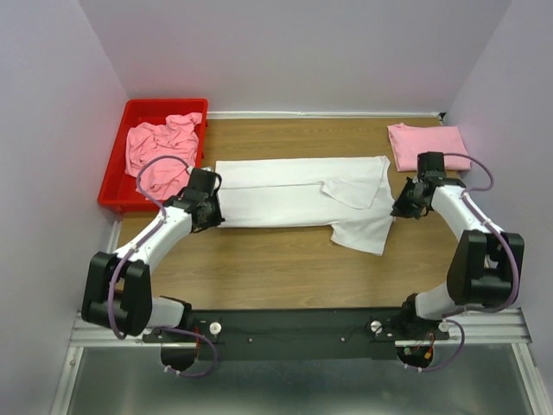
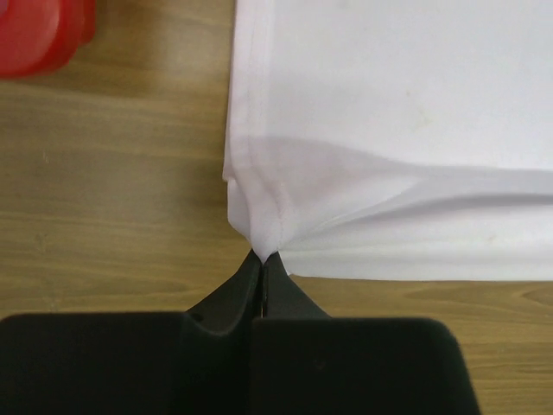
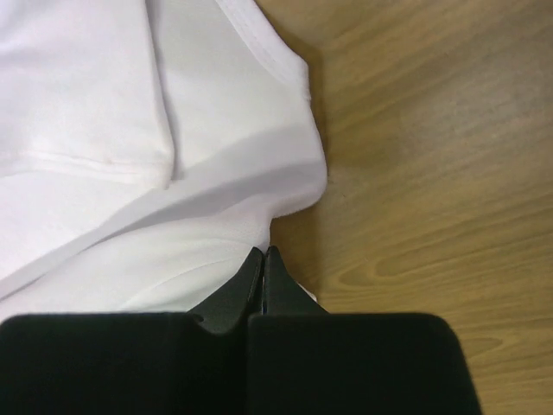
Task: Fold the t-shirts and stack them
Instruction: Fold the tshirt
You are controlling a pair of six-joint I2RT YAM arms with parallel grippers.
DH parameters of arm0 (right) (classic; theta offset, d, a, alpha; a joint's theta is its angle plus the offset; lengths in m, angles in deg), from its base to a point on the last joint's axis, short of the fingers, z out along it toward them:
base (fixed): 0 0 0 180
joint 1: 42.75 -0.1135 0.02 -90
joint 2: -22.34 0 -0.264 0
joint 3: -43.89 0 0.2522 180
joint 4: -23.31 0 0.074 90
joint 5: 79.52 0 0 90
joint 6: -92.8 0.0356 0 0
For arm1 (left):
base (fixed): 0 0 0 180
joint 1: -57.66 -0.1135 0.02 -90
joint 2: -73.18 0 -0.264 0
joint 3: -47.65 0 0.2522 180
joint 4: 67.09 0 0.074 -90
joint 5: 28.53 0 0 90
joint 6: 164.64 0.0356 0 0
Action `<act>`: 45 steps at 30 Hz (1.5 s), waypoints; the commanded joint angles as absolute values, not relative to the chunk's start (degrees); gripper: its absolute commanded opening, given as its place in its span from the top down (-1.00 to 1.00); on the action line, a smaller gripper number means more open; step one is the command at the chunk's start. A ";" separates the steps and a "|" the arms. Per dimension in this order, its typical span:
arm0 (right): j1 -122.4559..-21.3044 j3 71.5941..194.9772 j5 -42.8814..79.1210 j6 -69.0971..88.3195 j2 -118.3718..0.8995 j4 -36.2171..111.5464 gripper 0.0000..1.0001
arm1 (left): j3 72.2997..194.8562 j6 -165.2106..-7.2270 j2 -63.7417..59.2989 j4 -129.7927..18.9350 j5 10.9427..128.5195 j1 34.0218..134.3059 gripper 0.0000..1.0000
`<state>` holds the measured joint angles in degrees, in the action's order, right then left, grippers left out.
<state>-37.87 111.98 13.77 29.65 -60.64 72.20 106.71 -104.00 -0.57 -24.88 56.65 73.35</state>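
Top external: white t-shirt [image 1: 294, 197], long axis left-right, left tool [image 1: 216, 208] and right tool [image 1: 398, 207] pinching its ends.

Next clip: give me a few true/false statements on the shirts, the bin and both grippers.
1. The left gripper pinches the edge of the white t-shirt in shut jaws. True.
2. The red bin is empty. False: the red bin holds a crumpled pink t-shirt.
3. A folded pink t-shirt lies at the far right of the table. True.
4. The jaws of the right gripper stand open. False: they are shut at the white t-shirt's right end.
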 commanded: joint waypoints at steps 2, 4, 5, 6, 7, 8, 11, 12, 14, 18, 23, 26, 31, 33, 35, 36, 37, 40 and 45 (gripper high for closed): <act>-37.48 118.72 14.96 28.37 -66.67 71.43 0.99 | 112.11 -100.13 -7.66 -28.89 57.69 71.65 1.00; -37.48 121.62 15.22 28.11 -68.61 71.43 0.99 | 113.17 -99.60 -10.13 -29.59 57.69 70.94 1.00; -37.48 122.42 15.40 28.11 -70.45 71.35 0.99 | 113.79 -99.51 -10.83 -29.77 57.69 70.85 1.00; -37.48 123.21 15.66 28.02 -71.25 71.35 0.99 | 114.75 -99.43 -12.14 -29.86 57.52 70.76 1.00; -37.39 124.09 16.01 28.02 -72.04 71.26 0.99 | 115.28 -99.25 -12.77 -29.86 57.43 70.67 1.00; -37.48 125.40 16.54 27.93 -72.83 71.26 0.99 | 115.81 -98.99 -13.29 -29.77 57.43 70.50 1.00; -37.48 127.08 16.98 27.85 -74.77 71.08 0.99 | 117.57 -98.81 -14.62 -29.94 57.08 70.32 1.00; -37.48 127.87 16.98 27.76 -75.73 71.08 0.99 | 118.01 -98.81 -15.23 -30.03 56.64 70.15 1.00; -37.48 128.66 17.07 27.67 -76.70 71.00 0.99 | 118.27 -98.72 -16.28 -30.30 56.37 69.88 1.00; -37.48 129.28 18.04 27.84 -78.46 69.68 0.99 | 118.19 -98.55 -18.31 -31.70 56.37 69.35 1.00; -37.57 130.25 18.04 28.28 -80.39 68.27 0.99 | 118.10 -98.98 -19.97 -33.37 55.94 69.18 1.00; -37.48 130.77 17.86 28.28 -81.28 67.31 0.99 | 118.62 -98.99 -21.03 -33.99 55.06 69.09 1.00; -37.57 132.09 18.83 28.11 -83.74 66.34 0.99 | 118.62 -99.34 -21.38 -35.83 54.70 68.83 1.00; -37.48 132.18 18.57 27.94 -84.09 66.16 0.99 | 118.62 -99.25 -21.65 -36.18 54.70 68.83 1.00; -37.48 132.18 18.48 27.93 -84.18 65.81 0.99 | 118.54 -99.16 -21.65 -36.62 54.44 68.83 1.00; -37.57 132.27 18.48 27.85 -84.00 65.81 0.99 | 118.36 -99.16 -21.48 -36.80 54.09 68.83 1.00; -37.57 132.36 18.48 27.85 -83.92 65.72 0.99 | 118.19 -99.25 -21.13 -36.98 53.83 68.74 1.00; -37.48 132.71 18.30 27.67 -83.74 65.37 0.99 | 117.83 -99.07 -21.56 -37.59 52.95 68.83 1.00; -37.48 133.24 18.04 27.67 -85.49 64.58 0.99 | 117.48 -99.42 -22.62 -37.85 53.03 68.74 1.00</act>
<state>-37.85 131.21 18.29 28.25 -83.56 66.67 117.92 -99.50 -21.49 -36.75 55.82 69.35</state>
